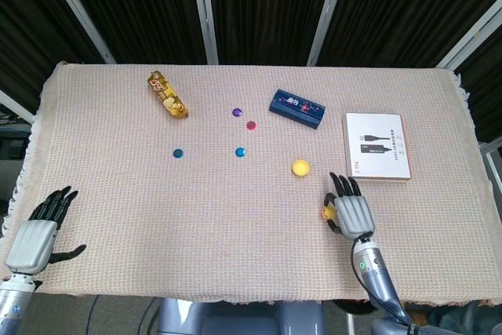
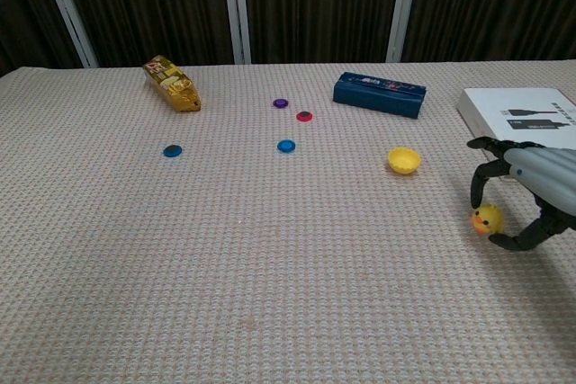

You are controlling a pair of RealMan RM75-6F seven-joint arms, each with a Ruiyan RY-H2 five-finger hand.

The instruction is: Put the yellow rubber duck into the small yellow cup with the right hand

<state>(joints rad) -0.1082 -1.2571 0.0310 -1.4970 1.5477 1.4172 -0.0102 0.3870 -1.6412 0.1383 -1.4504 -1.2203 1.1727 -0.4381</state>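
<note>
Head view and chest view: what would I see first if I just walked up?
Probably the right hand near the table's right edge, pinching the yellow rubber duck. Next, the small yellow cup just up and left of it, then the white box beside the hand and the blue box further back.

This looks like a robot test bench in a lab or studio, not a home. A beige woven cloth with a fringed edge (image 1: pixel 118 194) covers the table. Behind it, from ten to two o'clock, hang black pleated curtains (image 1: pixel 267 5) between bare silver metal frame bars (image 1: pixel 202 9), shutting out any background.
</note>
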